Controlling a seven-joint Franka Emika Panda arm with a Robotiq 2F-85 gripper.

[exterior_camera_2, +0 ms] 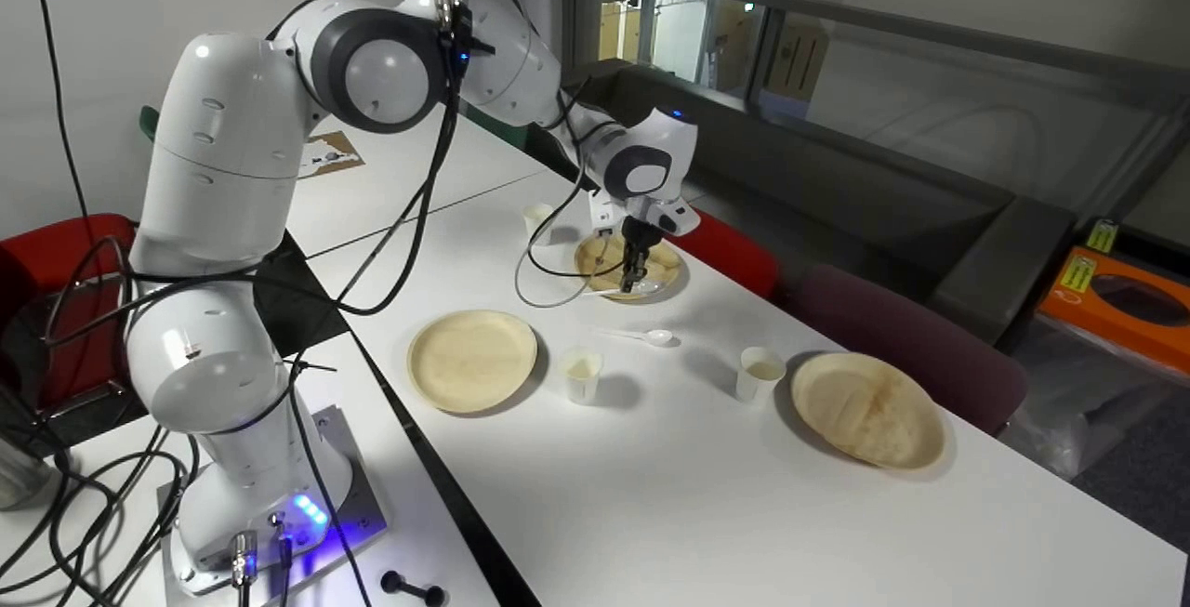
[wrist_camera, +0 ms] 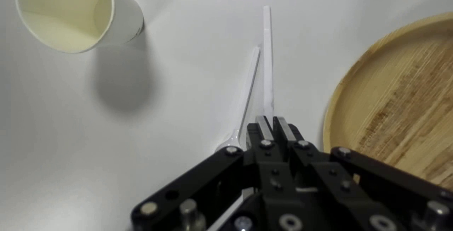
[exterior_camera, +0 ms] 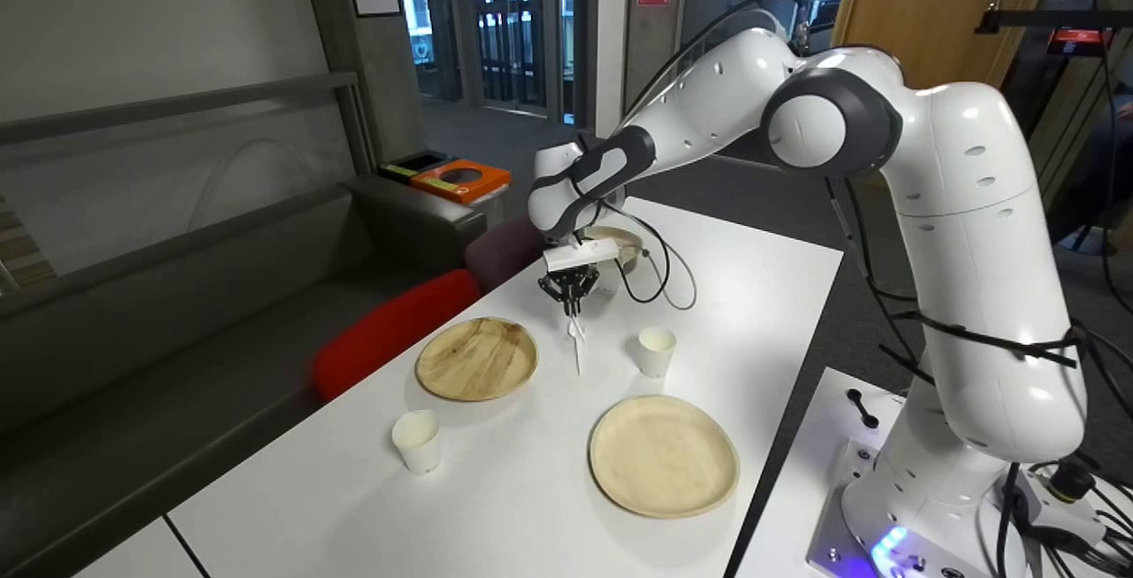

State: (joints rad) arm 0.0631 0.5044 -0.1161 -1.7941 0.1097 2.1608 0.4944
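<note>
My gripper (wrist_camera: 273,120) is shut on a thin white plastic utensil (wrist_camera: 268,61), whose handle runs forward from between the fingertips. In an exterior view the held utensil (exterior_camera_2: 602,292) lies roughly level at the gripper (exterior_camera_2: 633,282), raised above the table. Which kind of utensil it is I cannot tell; in the wrist view its head is hidden by the fingers. On the table just beside and below lies a white spoon (wrist_camera: 248,86), also seen in an exterior view as the spoon (exterior_camera_2: 641,336). Right of the fingers sits a round wooden plate (wrist_camera: 385,93).
A white cup (wrist_camera: 70,15) stands left of the gripper. Another plate (exterior_camera: 664,454) and another cup (exterior_camera: 417,441) share the white table. At the far end are a third plate (exterior_camera_2: 869,410) and a third cup (exterior_camera_2: 760,373). Chairs (exterior_camera: 394,321) line the long edge.
</note>
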